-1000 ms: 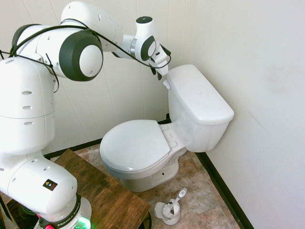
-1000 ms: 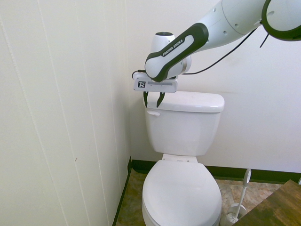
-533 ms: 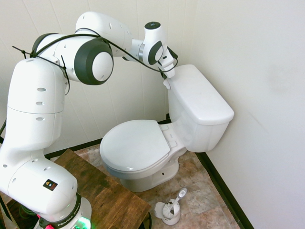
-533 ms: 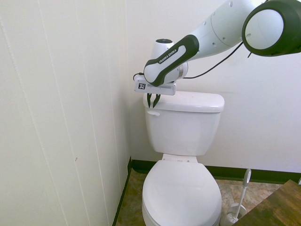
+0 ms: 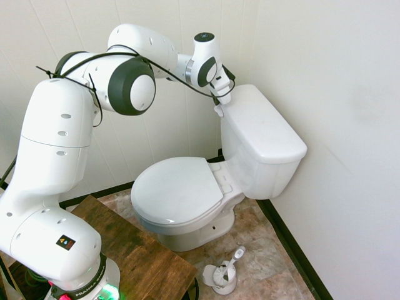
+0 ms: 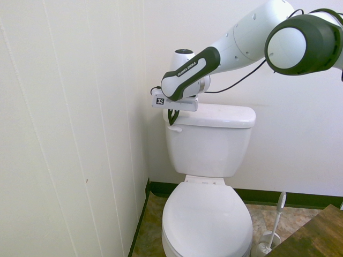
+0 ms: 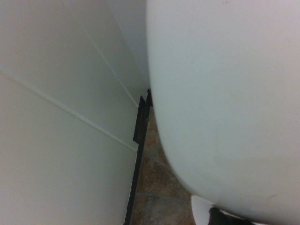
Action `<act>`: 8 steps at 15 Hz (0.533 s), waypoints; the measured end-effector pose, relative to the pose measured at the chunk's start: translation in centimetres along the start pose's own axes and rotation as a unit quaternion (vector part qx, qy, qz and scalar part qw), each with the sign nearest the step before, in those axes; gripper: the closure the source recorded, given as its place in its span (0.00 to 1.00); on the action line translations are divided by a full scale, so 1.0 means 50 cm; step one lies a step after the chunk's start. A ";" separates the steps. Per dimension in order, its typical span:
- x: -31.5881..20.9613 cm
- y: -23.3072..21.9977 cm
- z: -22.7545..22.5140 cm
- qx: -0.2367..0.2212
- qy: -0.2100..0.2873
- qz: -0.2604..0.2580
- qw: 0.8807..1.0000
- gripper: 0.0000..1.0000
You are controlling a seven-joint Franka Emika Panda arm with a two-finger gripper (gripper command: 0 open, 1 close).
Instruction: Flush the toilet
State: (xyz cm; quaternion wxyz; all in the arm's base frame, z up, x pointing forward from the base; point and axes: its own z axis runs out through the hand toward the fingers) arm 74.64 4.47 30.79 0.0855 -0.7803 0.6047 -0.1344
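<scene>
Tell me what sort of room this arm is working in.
Most likely a bathroom, or a corner set up as one: there's a toilet with its flush lever, and a toilet brush standing on the floor beside it.

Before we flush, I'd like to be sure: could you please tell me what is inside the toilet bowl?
Nothing inside can be seen: the closed lid covers the toilet's bowl.

the hand points down, fingertips together.
</scene>
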 end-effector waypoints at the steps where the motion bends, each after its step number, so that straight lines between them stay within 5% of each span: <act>1: 0.000 0.002 0.010 -0.002 0.000 0.001 1.000 1.00; 8: 0.005 0.006 0.058 -0.010 -0.005 0.012 1.000 1.00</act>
